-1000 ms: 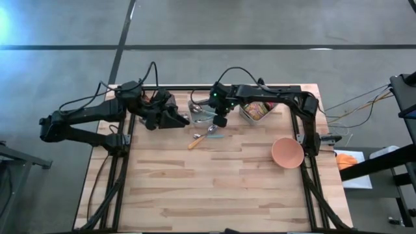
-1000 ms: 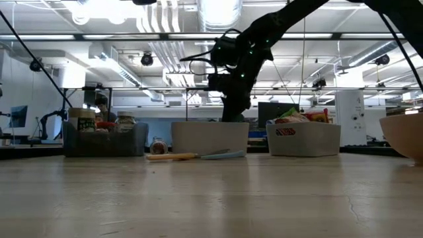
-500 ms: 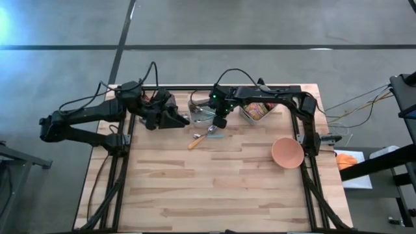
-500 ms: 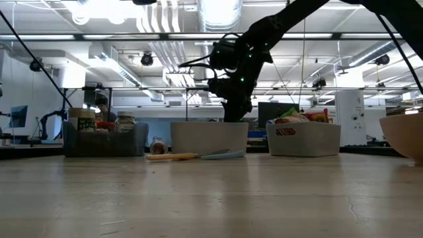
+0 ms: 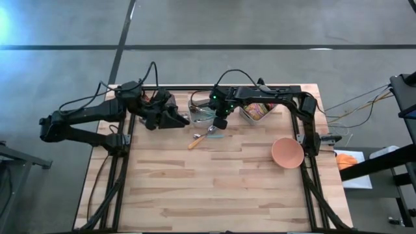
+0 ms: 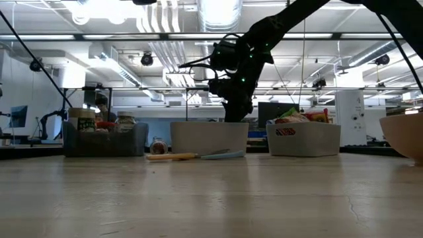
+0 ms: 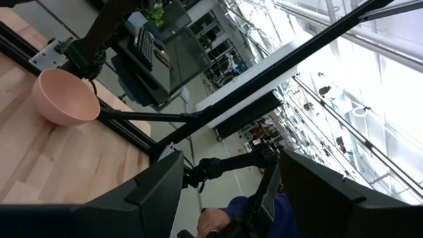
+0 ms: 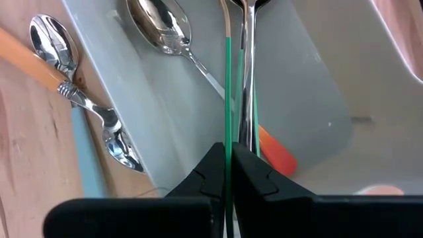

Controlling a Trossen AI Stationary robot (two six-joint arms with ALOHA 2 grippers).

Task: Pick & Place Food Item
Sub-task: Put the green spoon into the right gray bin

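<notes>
Two spoons (image 8: 158, 30) lie in the grey bin (image 8: 297, 99).

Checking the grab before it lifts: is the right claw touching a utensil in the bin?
Touching. The right wrist view shows the right claw shut on a green-handled utensil over the bin.

Glossy metal spoons (image 8: 158, 30); matt wood table (image 5: 214, 182).

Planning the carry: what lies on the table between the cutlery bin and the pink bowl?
Bare wood, in the high view: nothing lies between the cutlery bin and the bowl.
</notes>
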